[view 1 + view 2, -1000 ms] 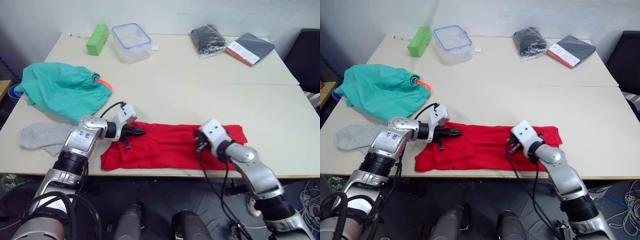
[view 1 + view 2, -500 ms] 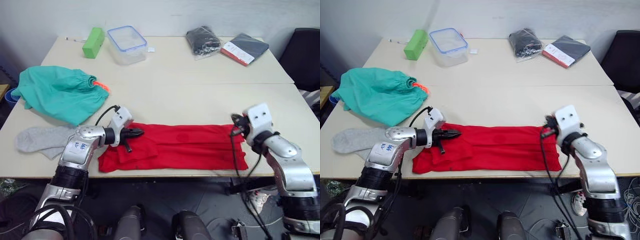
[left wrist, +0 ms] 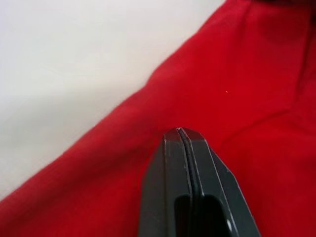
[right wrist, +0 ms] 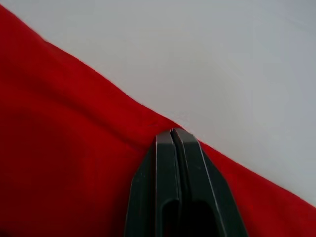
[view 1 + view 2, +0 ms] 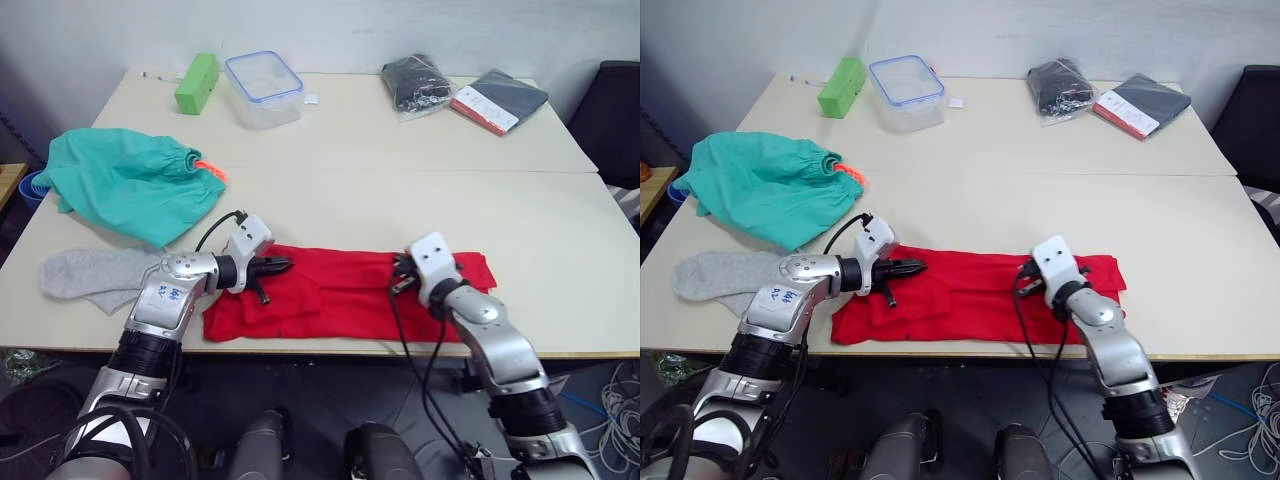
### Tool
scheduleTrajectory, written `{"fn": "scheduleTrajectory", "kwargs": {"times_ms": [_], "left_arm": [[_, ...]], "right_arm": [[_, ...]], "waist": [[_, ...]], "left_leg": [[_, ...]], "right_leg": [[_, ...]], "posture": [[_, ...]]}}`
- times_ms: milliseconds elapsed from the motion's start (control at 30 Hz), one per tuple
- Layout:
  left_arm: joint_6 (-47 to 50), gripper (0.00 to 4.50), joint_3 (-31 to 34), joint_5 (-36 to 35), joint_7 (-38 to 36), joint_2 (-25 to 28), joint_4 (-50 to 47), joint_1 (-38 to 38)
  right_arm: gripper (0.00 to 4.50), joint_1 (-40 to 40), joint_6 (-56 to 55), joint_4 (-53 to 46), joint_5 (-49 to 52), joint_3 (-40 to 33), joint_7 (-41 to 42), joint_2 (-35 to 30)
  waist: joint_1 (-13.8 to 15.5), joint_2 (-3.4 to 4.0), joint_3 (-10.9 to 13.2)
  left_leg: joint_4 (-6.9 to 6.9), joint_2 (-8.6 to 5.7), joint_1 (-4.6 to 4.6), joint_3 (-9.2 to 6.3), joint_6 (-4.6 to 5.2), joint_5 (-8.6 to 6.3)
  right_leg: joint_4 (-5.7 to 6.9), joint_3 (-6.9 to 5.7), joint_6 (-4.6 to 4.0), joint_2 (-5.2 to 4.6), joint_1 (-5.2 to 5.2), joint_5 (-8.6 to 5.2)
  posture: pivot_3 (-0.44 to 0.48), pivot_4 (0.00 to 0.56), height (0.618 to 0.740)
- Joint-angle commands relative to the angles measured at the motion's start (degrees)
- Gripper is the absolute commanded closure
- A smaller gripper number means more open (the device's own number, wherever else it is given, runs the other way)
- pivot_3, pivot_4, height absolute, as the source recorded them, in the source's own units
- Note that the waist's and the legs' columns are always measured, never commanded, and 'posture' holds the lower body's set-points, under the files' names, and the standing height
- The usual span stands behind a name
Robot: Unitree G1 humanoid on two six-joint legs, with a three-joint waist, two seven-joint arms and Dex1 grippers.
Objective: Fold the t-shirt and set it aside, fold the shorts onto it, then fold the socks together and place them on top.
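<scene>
Shirt (image 5: 345,295) limp, light; both tools shut and empty, left (image 5: 283,264) resting on its left part, right sweeping along it to smooth it — judged best.

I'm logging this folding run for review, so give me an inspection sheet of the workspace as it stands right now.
Surface: two pale tables pushed together, seam running across.
Job's things: red t-shirt lies as a long band along the near edge; teal shorts bunched at far left, orange drawstring showing; grey socks flat, beside the shorts, at the near-left edge.
Clutter: green block, clear lidded box, black bagged bundle, dark flat packet, all along the far edge.
Grippers: left gripper shut, over the shirt's left part; right gripper shut, at the shirt's far edge.
Cables: black leads on both forearms.
Surroundings: white wall; dark chair at far right.
</scene>
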Motion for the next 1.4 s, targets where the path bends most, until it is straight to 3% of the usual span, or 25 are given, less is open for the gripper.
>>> {"fn": "scheduleTrajectory", "kwargs": {"times_ms": [33,300,467,600,700,867,1067,1133,1267,1400], "left_arm": [[-1.7,4.50,0.8,0.7,-0.2,1.3,-0.5,1.0],[-4.6,4.50,1.3,-0.1,-4.5,6.1,-4.7,5.5],[-4.5,4.50,3.1,-1.7,-7.6,8.5,-2.0,-0.7],[-5.0,4.50,1.6,-1.8,-12.8,8.7,1.7,-6.7],[-7.7,3.93,-0.2,-0.9,-17.7,8.7,5.8,-10.1],[-17.8,2.42,-5.2,4.1,-23.7,6.1,21.2,-19.4],[-26.1,0.57,-6.8,7.0,-28.4,-0.4,39.3,-30.3],[-26.7,0.01,-6.6,6.9,-30.4,-3.1,42.5,-32.8],[-27.6,0.01,-6.9,7.6,-33.1,-9.8,48.9,-37.8],[-29.1,0.01,-6.5,10.4,-26.6,-16.3,56.6,-42.4]], "right_arm": [[4.48,3.6,4.6,1.5,2.4,-8.4,0.1,-2.7],[4.48,8.0,0.6,-2.3,6.8,-16.4,-0.8,-0.4],[4.48,11.6,4.7,-15.8,14.2,-22.3,3.3,-2.7],[4.48,16.8,15.2,-25.7,24.1,-27.7,7.9,-6.6],[3.91,21.1,22.1,-31.5,30.7,-31.0,9.3,-8.4],[2.22,29.7,30.3,-38.6,37.2,-34.3,9.6,-10.3],[0.18,35.1,27.5,-43.0,37.2,-34.8,8.9,-10.2],[0.00,36.6,24.7,-44.9,37.8,-34.4,10.7,-10.0],[0.00,38.8,18.6,-48.5,38.0,-32.5,13.8,-10.1],[0.00,37.9,14.3,-47.9,32.7,-28.2,12.2,-11.2]], "waist": [[0.3,-0.01,0.0],[0.4,0.00,0.0],[0.8,0.10,0.0],[1.0,0.09,0.0],[0.8,0.08,0.0],[0.8,0.08,0.0],[0.9,0.05,0.0],[0.9,0.04,0.0],[0.9,0.00,0.1],[0.8,-0.04,0.1]], "left_leg": [[0.00,0.01,0.02,0.00,0.00,0.00],[-0.11,0.05,0.07,0.03,-0.03,-0.03],[-0.24,0.01,-0.02,0.03,-0.03,-0.02],[-0.27,0.00,-0.06,-0.02,0.01,-0.05],[-0.49,-0.01,-0.03,0.01,-0.04,-0.05],[-0.62,0.03,0.01,0.09,-0.10,0.02],[-0.55,-0.04,-0.05,0.08,0.06,0.00],[-0.54,-0.05,-0.09,0.08,0.07,-0.01],[-0.56,-0.04,-0.12,0.05,0.02,0.01],[-0.36,-0.04,-0.13,0.04,0.05,0.00]], "right_leg": [[-0.03,0.00,0.00,0.00,0.03,0.00],[-0.07,0.02,0.00,0.03,0.02,0.00],[-0.09,0.02,-0.01,0.02,-0.09,0.00],[-0.20,0.00,-0.01,0.02,-0.07,0.00],[-0.36,0.00,-0.02,0.05,-0.07,0.01],[-0.41,0.03,-0.05,0.11,-0.12,0.01],[-0.51,0.01,0.02,0.03,-0.10,0.05],[-0.53,0.00,0.02,0.03,-0.11,0.05],[-0.54,-0.05,0.02,0.08,-0.16,0.05],[-0.53,-0.06,0.03,0.05,-0.10,0.06]], "posture": [[0.000,0.150,0.740],[0.000,0.150,0.740],[0.000,0.150,0.740],[0.000,0.150,0.740],[0.000,0.150,0.740],[0.000,0.150,0.740],[0.000,0.150,0.740],[0.000,0.150,0.740],[0.000,0.150,0.740],[0.000,0.150,0.740]]}}
